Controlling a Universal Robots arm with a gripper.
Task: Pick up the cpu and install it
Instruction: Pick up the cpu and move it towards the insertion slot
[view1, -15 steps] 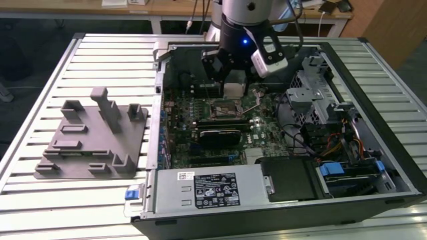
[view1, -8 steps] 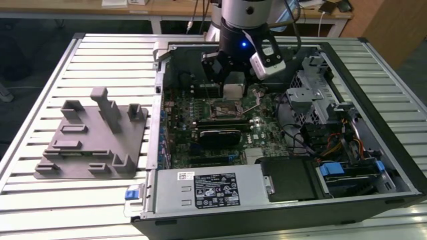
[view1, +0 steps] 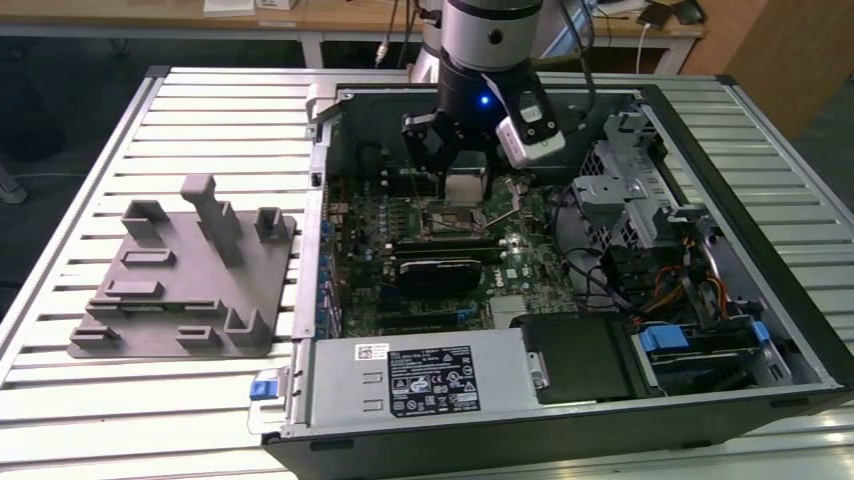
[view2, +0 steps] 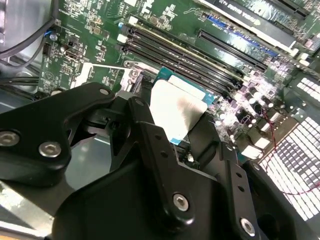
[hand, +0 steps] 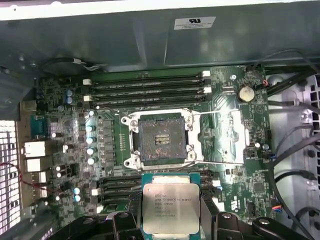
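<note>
One big metal bench (view1: 200, 110) holds it all. An open computer case (view1: 561, 440) lies on it, right under the jaws. The robot arm (view1: 487, 40) points down into the case. A grey tray (view1: 187, 270) with posts sits well away from the jaws, toward the exterior view's left.

Below the jaws is the green board (hand: 225, 100). Its socket (hand: 160, 137) is bare, and its metal lid (hand: 235, 137) is flipped open beside it. The socket is near the jaws but not right under them.

The jaws are pulled in tight on the cpu (hand: 170, 207) and pinch it by two sides. The cpu sits flat between them, shiny side up. It seems to hang over the board, apart from the socket.

I think the picking up is done, and the step now is bringing the cpu to the socket. Putting it in calls for the cpu to be right over the socket, square with its frame, level, and set down softly.
</note>
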